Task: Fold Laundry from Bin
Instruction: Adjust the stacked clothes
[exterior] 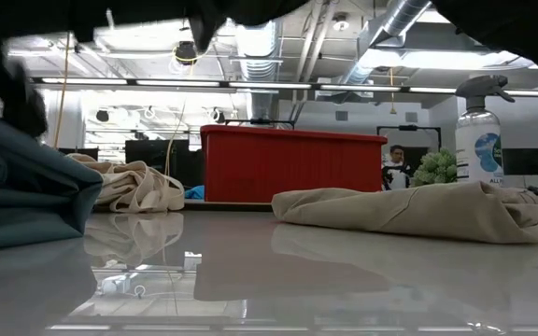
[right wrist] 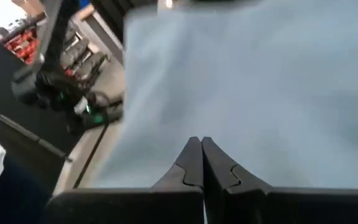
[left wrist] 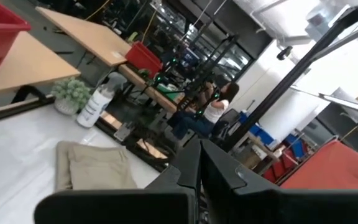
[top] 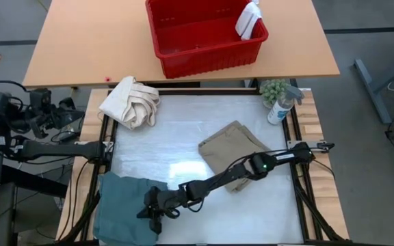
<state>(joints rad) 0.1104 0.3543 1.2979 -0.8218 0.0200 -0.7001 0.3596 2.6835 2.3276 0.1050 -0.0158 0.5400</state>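
Nearest the low camera, the folded teal-green garment (exterior: 17, 191) lies at the near left corner of the white tabletop (top: 183, 137), its edge overhanging the frame rail in the high view. The right claw (top: 150, 212) rests over this garment's inner edge with its fingers clenched together and nothing between them; its arm stretches diagonally across the near half of the tabletop from the right rail. That arm passes over the near part of the folded tan khaki trousers (top: 232, 147), which lie right of centre.

The cream bundled canvas cloth (top: 130, 102) sits at the far left corner. A spray bottle (top: 279, 106) and a small green plant (top: 273, 89) stand together at the far right corner, just beside the frame rail.

The bin (top: 207, 37) stands on the separate wooden table (top: 81, 41) beyond the work surface, well apart from both claws. A white textured towel (top: 249, 20) hangs over the bin's right rim.

The left claw (left wrist: 199, 163) waits off the left side of the tabletop, clenched and empty. A person (left wrist: 215, 107) sits in the room beyond.

Open surface remains in the centre and along the far edge between the canvas cloth and the bottle.
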